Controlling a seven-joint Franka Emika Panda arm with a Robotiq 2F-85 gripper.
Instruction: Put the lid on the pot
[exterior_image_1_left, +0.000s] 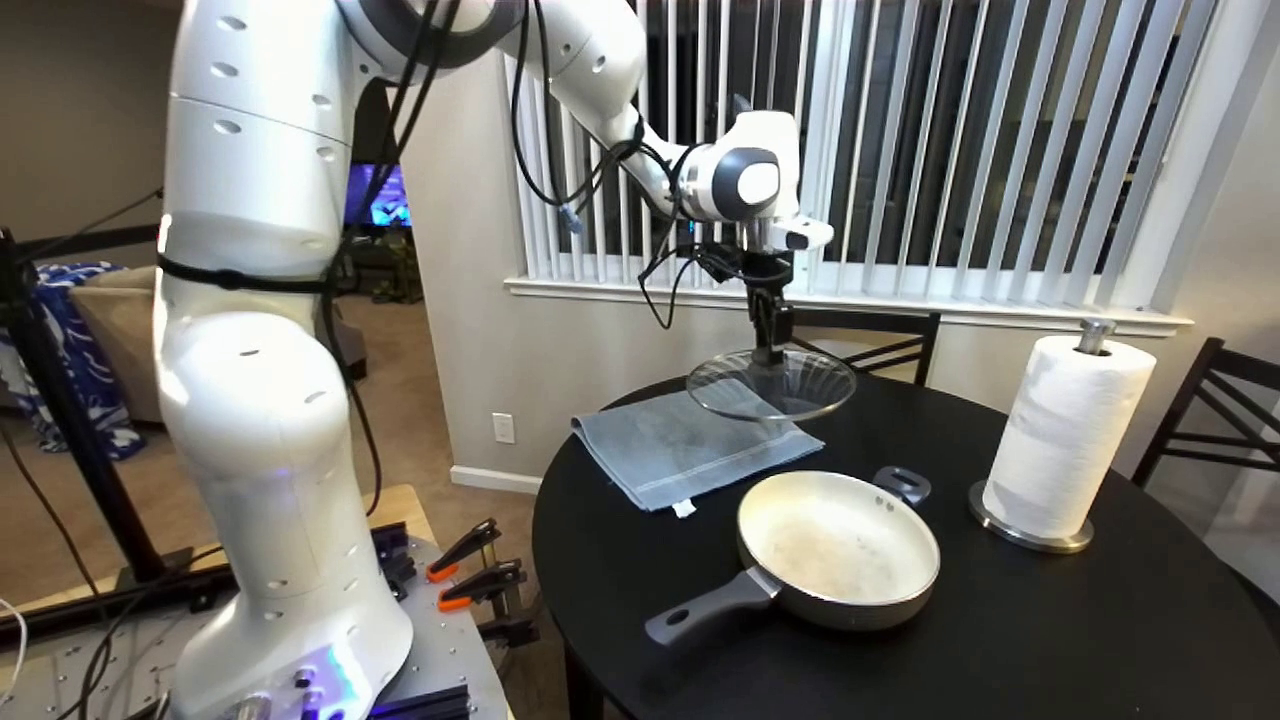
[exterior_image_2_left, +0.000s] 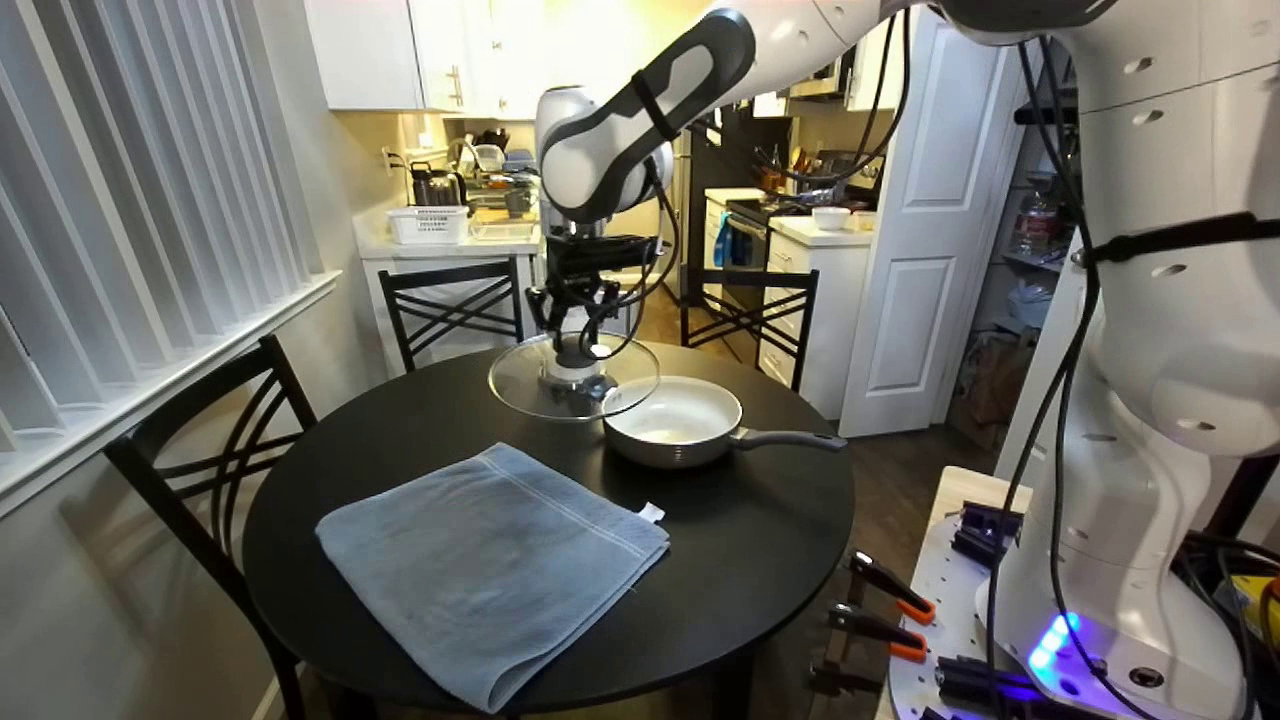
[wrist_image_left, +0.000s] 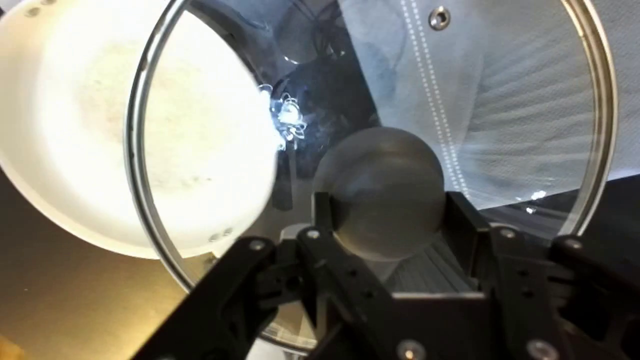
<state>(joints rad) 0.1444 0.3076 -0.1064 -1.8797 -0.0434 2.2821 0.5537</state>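
Note:
The lid is a round clear glass disc with a thin metal rim and a dark knob. My gripper is shut on the knob and holds the lid about level above the table, as both exterior views show. In the wrist view the fingertips press on both sides of the knob. The pot is a shallow pan with a cream inside and a dark handle, upright on the table. The lid is apart from the pot and off to one side; its rim overlaps part of the pot in the wrist view.
A folded blue-grey cloth lies on the round black table, partly behind the lid in an exterior view. A paper-towel roll on a metal stand is beyond the pot. Chairs and a window with blinds surround the table.

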